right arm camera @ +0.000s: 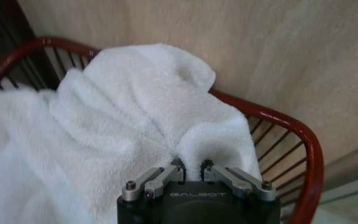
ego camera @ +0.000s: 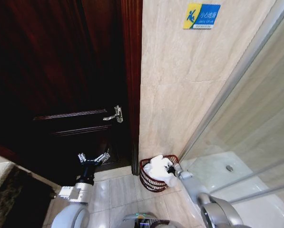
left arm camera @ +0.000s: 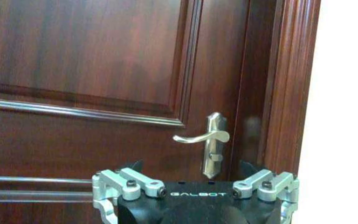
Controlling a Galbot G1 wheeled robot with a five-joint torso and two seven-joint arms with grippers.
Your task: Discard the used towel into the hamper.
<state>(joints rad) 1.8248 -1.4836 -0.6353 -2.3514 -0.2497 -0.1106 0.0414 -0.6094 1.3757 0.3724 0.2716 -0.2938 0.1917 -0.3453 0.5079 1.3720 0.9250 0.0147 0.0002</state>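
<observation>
The left gripper (ego camera: pixel 93 158) hangs idle with fingers spread, facing the dark wooden door (ego camera: pixel 61 71) and its lever handle (ego camera: pixel 114 114). To the right, the right gripper (ego camera: pixel 171 169) pinches a fold of the white towel (ego camera: pixel 158 168) between closed fingers — the towel heaped in the hamper (ego camera: pixel 146 179), likely ready for release. The hamper stands on pale floor tiles (ego camera: pixel 118 192) against the beige tiled wall (ego camera: pixel 180 85).

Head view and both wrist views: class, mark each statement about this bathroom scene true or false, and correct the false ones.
1. The right gripper is shut on the towel. True.
2. The towel lies flat on the floor tiles. False: it is bunched over the hamper, partly draped on its rim.
3. The hamper stands against the tiled wall, beside the door. True.
4. The left gripper grips the door handle. False: it hangs open below the handle, apart from it.
</observation>
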